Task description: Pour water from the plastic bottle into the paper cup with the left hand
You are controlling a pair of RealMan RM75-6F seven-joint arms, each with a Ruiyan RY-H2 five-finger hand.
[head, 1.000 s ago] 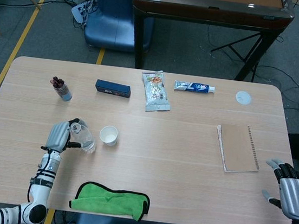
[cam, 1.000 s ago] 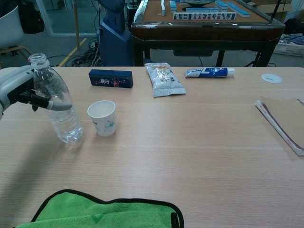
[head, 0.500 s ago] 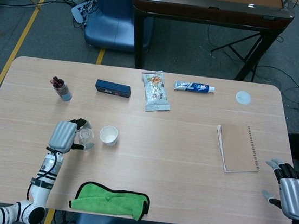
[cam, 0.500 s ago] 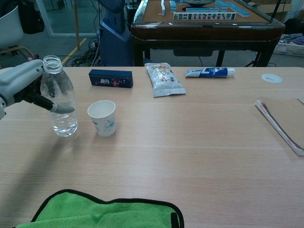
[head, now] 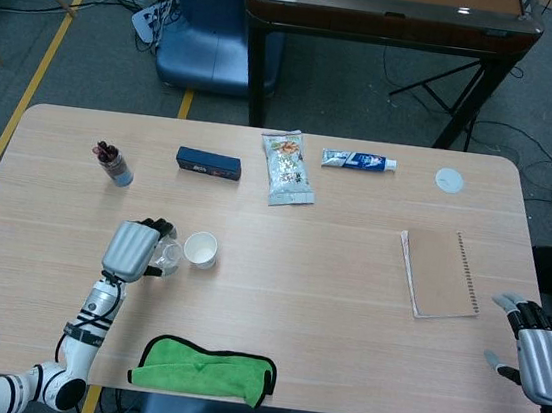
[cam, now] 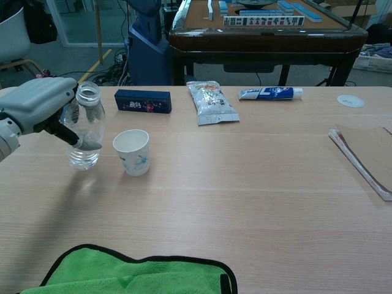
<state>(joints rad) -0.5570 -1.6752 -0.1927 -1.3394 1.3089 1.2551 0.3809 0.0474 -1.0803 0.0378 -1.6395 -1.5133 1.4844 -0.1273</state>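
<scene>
My left hand point(cam: 43, 107) point(head: 133, 247) grips a clear, uncapped plastic bottle point(cam: 86, 128) point(head: 168, 254) and holds it lifted off the table, its mouth leaning toward the cup. A little water sits in its bottom. The white paper cup point(cam: 132, 152) point(head: 201, 249) stands upright just right of the bottle, apart from it. My right hand point(head: 542, 358) hangs at the table's near right edge, fingers spread, holding nothing.
A green cloth point(cam: 135, 275) lies at the near edge. Along the far side are a dark blue box point(cam: 143, 100), a snack bag point(cam: 212, 102), a toothpaste tube point(cam: 270, 93) and a small white lid point(cam: 350, 100). A notebook point(cam: 366, 153) lies at the right; a small jar point(head: 113, 163) stands far left.
My left hand has carried the bottle right toward the cup and begun leaning its mouth that way. The right hand has stayed still.
</scene>
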